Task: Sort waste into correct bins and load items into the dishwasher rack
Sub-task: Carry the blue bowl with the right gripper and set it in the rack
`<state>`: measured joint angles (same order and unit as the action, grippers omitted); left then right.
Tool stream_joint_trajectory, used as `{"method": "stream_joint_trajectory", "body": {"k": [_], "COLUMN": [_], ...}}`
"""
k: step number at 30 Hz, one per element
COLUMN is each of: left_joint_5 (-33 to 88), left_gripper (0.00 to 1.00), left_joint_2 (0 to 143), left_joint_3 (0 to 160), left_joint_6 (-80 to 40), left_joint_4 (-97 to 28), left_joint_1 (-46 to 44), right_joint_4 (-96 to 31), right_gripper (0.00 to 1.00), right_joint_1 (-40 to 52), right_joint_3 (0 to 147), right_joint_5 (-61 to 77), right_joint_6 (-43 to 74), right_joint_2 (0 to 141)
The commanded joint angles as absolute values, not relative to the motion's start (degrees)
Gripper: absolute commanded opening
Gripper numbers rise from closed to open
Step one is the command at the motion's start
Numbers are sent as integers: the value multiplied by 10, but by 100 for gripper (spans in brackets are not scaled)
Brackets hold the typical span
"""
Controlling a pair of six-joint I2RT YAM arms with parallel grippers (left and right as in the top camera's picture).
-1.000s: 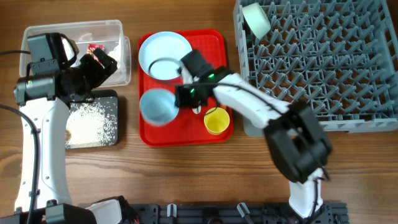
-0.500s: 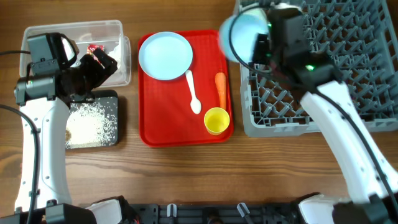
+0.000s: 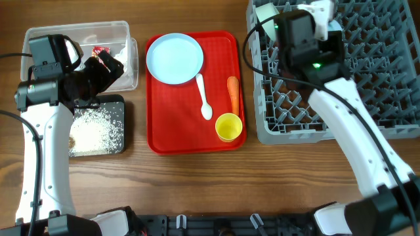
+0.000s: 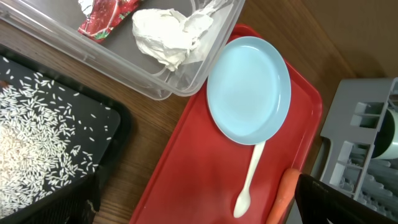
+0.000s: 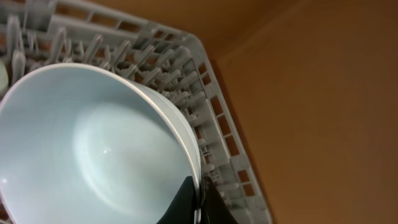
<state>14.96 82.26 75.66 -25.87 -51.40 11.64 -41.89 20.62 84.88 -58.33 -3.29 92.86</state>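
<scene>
Starting at the near side of the table: the black tray (image 3: 115, 105) sits at the left, with rice (image 3: 95, 128) spread across it. Next to it, the red tray (image 3: 164, 141) has the cup (image 3: 228, 126) at its near right corner. The spoon (image 3: 204, 98) and carrot (image 3: 233, 94) lie side by side just past the cup, and the plate (image 3: 174, 59) is up at the far left corner.

The left gripper (image 3: 105, 67) hangs over the spot where the black tray meets the tub (image 3: 128, 29). Its jaws are spread all the way and it's got nothing in them. The wrapper (image 4: 106, 15) and tissue (image 4: 165, 34) are both in the tub, just beyond it.

On the right is the rack (image 3: 367, 78). The right gripper (image 5: 194, 202) is over its far left corner, clamped tight on the rim of a bowl (image 5: 93, 149). The bowl is tipped on its side with the opening facing the wrist camera. Its body sits out past the fingertips, above the pegs, and I can't tell if it's actually touching them.

From overhead the arm pretty much hides that bowl. The second bowl (image 3: 269, 19) is already standing on edge in that same far left corner, right beside the gripper.
</scene>
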Motion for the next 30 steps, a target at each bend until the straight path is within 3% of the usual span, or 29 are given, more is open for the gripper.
{"method": "stream_joint_trajectory", "body": {"k": [1, 9, 30], "left_joint_5": [156, 156, 156], "left_gripper": [100, 100, 100], "left_joint_2": [826, 826, 826], "left_joint_3": [760, 760, 760], "left_joint_6": [-262, -262, -262], "left_joint_4": [-513, -513, -513], "left_joint_1": [118, 118, 118], "right_joint_4": [-398, -308, -274], "right_gripper": [4, 4, 4], "right_joint_1": [218, 227, 248], "right_joint_3": [850, 850, 850], "right_joint_5": [-600, -656, -691], "right_joint_6": [-143, -331, -323], "right_joint_2": [978, 1053, 1104]}}
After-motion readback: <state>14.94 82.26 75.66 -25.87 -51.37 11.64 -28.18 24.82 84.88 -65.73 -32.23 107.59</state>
